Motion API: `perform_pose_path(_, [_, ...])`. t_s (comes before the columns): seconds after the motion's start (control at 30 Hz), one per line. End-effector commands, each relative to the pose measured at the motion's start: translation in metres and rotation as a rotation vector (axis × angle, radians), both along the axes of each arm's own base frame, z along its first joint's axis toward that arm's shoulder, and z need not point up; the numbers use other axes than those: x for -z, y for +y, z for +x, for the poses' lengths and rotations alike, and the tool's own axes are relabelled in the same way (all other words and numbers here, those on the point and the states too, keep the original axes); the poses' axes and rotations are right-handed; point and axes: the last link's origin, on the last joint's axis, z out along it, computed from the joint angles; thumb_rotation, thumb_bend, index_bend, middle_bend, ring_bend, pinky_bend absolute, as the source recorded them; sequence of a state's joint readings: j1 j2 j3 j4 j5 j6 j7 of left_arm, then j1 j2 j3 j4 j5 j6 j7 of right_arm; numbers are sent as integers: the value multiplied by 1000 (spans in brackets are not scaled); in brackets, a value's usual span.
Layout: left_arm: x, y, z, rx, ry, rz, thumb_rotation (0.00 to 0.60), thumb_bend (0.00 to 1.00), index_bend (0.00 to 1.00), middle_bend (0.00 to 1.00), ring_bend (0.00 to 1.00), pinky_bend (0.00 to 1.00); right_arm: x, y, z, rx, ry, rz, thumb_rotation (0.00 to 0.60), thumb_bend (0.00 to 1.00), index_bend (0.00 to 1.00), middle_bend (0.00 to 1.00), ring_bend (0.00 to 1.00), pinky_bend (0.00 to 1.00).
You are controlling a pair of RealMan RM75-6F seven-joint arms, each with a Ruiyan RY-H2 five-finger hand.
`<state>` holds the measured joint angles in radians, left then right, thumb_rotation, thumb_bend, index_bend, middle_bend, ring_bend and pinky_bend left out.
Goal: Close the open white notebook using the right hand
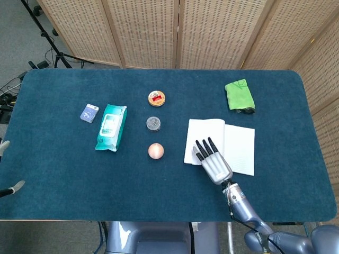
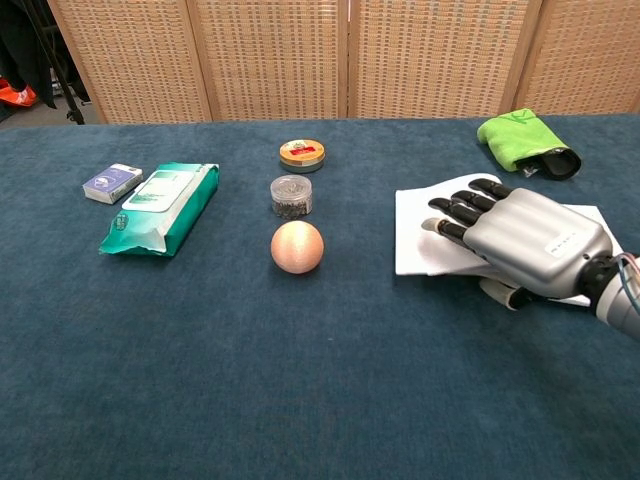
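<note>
The open white notebook (image 1: 238, 149) (image 2: 418, 214) lies on the right half of the blue table (image 1: 63, 174). My right hand (image 1: 214, 165) (image 2: 525, 245) is on its left page, dark fingers (image 2: 455, 212) spread over the top and the thumb tucked under the near edge. That near edge is raised off the cloth. Only silvery tips of my left hand (image 1: 3, 147) show at the left edge of the head view; how it stands cannot be told.
A green cloth (image 1: 239, 95) lies behind the notebook. Left of the notebook stand a peach ball (image 1: 155, 151), a small clear jar (image 1: 154, 123) and a round tin (image 1: 157, 98). Further left are a teal wipes pack (image 1: 111, 127) and a small blue box (image 1: 89, 112).
</note>
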<state>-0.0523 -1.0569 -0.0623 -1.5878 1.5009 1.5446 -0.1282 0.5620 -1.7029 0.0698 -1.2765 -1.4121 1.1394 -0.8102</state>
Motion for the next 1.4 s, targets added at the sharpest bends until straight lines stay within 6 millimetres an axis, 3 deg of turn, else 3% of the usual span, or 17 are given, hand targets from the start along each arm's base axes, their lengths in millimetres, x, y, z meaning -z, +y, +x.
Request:
perform_pose_path(0.03, [1,0,0,-1,2,-3,600,0,0,0,0,0,-3,-2,0,0,-28,-11,600,573,34,0,0,13])
perform_pose_path(0.23, [1,0,0,-3,2,-2,600,0,0,0,0,0,-5,-5,-5,83,-131,0,600,611,48,0,0,41])
perform_pose_path(0.6, [0,-2,1,7,0,0,600,0,0,0,0,0,-25,-1,-18,422,-577,133,600,752,94,13,0,62])
perform_pose_path(0.97, [0,-5,2,17,-3,-1,600,0,0,0,0,0,-40,3,-34,746,-1122,160,600,987,132,42,0,62])
perform_pose_path(1.07, [1,-6,2,21,-2,-3,600,0,0,0,0,0,-48,1,-38,880,-1298,202,600,1000,133,42,0,62])
perform_pose_path(1.3, [4,-6,3,19,6,-9,600,0,0,0,0,0,-58,-6,-49,968,-1559,119,600,1000,131,12,0,62])
perform_pose_path(1.4, [5,-6,3,19,8,-10,600,0,0,0,0,0,-65,-10,-54,983,-1650,66,600,1000,56,0,0,55])
